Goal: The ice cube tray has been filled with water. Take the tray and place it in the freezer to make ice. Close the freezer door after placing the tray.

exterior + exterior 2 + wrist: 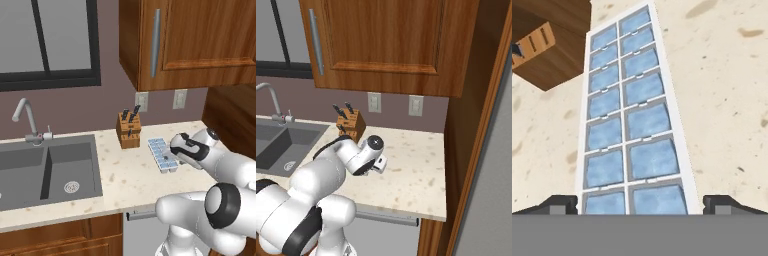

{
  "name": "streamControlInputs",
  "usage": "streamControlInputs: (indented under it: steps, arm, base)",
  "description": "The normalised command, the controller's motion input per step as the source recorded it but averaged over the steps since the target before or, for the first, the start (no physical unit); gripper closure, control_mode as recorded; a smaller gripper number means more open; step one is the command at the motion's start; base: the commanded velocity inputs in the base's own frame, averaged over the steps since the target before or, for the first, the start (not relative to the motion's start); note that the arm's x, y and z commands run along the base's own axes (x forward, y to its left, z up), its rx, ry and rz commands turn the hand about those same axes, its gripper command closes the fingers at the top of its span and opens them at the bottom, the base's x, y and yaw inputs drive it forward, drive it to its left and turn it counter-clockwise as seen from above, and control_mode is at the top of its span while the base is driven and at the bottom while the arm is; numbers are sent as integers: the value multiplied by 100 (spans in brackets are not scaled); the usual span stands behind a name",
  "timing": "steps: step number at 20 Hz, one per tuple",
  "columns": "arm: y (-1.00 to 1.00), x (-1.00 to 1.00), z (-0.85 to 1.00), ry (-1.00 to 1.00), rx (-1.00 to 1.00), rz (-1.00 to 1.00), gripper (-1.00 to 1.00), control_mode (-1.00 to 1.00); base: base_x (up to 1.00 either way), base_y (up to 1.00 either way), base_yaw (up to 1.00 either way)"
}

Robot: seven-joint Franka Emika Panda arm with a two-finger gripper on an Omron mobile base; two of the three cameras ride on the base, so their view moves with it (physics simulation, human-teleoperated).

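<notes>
While I'm scanning from the left, the sink (47, 172) is sitting at the left of the counter (127, 182), then the knife block (128, 131), and the ice cube tray (162, 154) is lying just right of it, water (647, 122) filling its cells. My gripper (640, 205) is hovering over the tray's near end, fingers (559, 204) spread wide on either side of it.

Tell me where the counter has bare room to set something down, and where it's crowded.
Free: the counter between the ice cube tray and the wooden side panel, right up to the wall outlets; also the strip between the sink and the tray. Crowded: around the knife block, with the tray beside it and the open gripper straddling the tray's near end.
</notes>
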Motion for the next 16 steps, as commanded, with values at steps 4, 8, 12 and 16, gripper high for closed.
streamControlInputs:
  steps: [4,8,12,16]
  arm:
    - [-2,5,-3,0,0,0,-100,-100]
    - [-2,5,-4,0,0,1,-100,-100]
    - [0,10,-6,0,0,0,-100,-100]
    - [0,9,-12,0,0,0,-100,-100]
  base:
    - [0,0,0]
    - [0,0,0]
    - [0,0,0]
    - [0,0,0]
